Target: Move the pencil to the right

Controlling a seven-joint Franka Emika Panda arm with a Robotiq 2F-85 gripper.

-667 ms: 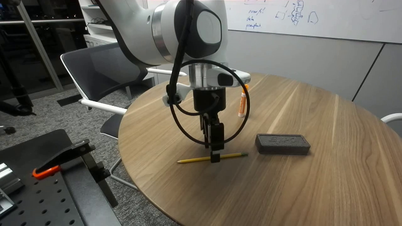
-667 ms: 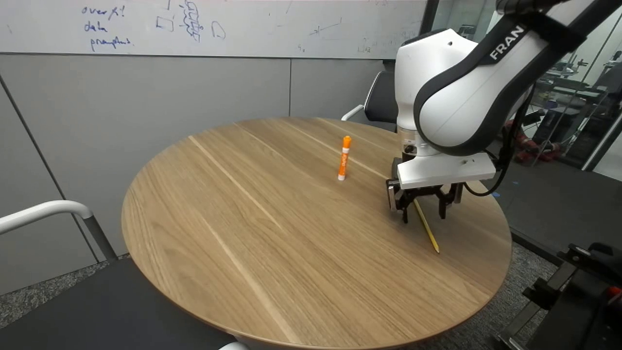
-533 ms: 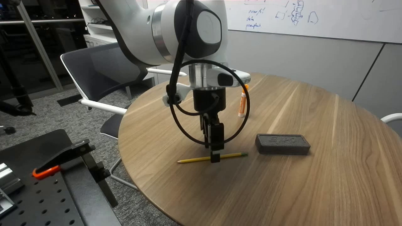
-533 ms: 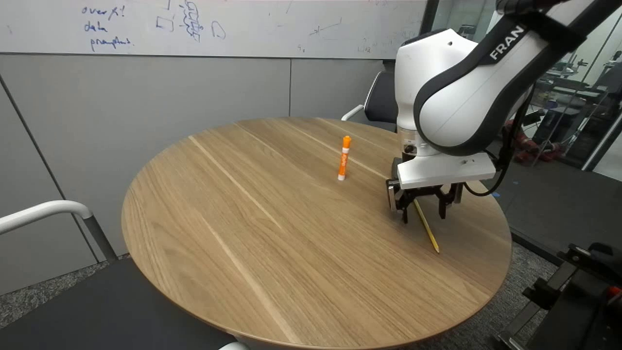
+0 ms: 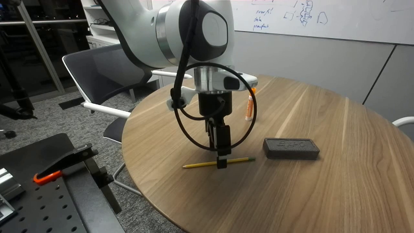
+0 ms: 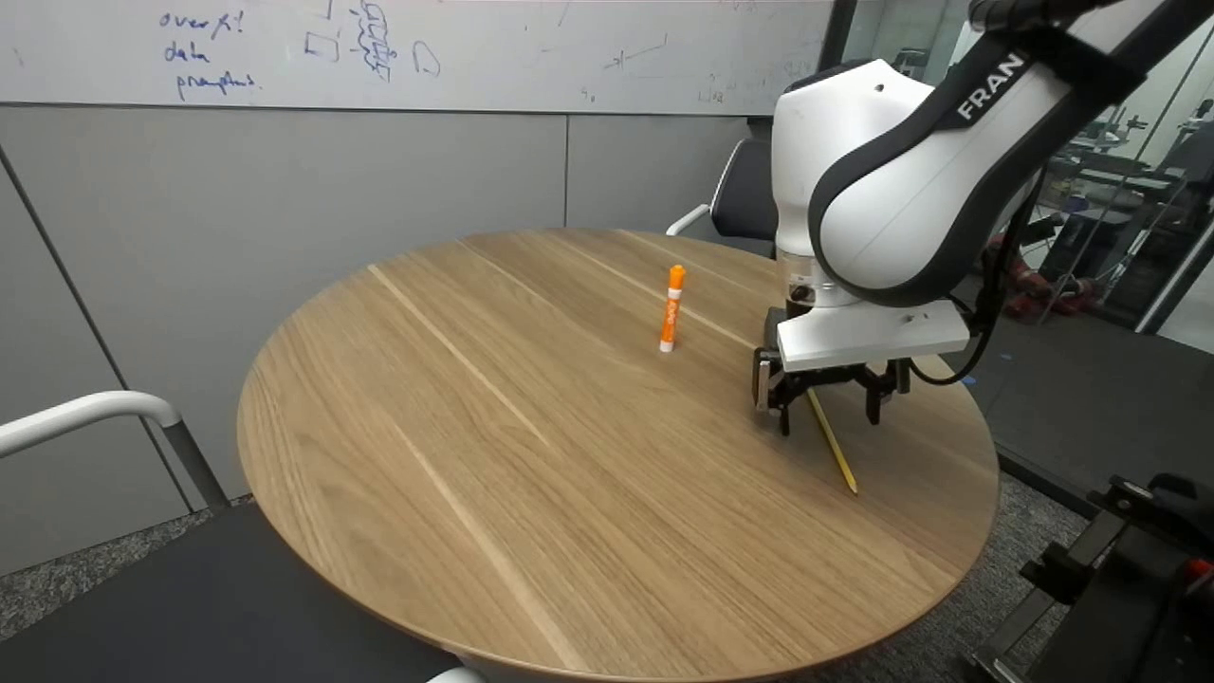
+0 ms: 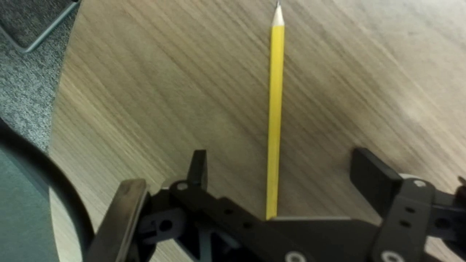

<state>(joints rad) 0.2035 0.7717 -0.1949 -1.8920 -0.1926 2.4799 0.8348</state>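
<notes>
My jaws stand wide apart, one on each side of the pencil [image 7: 275, 109], with nothing but that thin yellow barrel between them and neither side touching it in the wrist view; how near they are to the wood I can't tell. The pencil lies flat and ungripped on the round desk [image 5: 291, 200]. I'd expect it to handle light and stiff, its paint a little slick, apt to roll if one side nudges it first — and the sharpened tip is the only part I'd call fragile. I'd take hold near mid-barrel, about where I'm straddling it, so neither end dips. Its long axis runs almost straight up the wrist view, across my closing direction, tip at the top, blunt end hidden below. In an exterior view the tip aims left and the green end faces the dark block [image 5: 291, 149], near but not touching; an orange marker [image 6: 671, 313] stands upright, well apart.
</notes>
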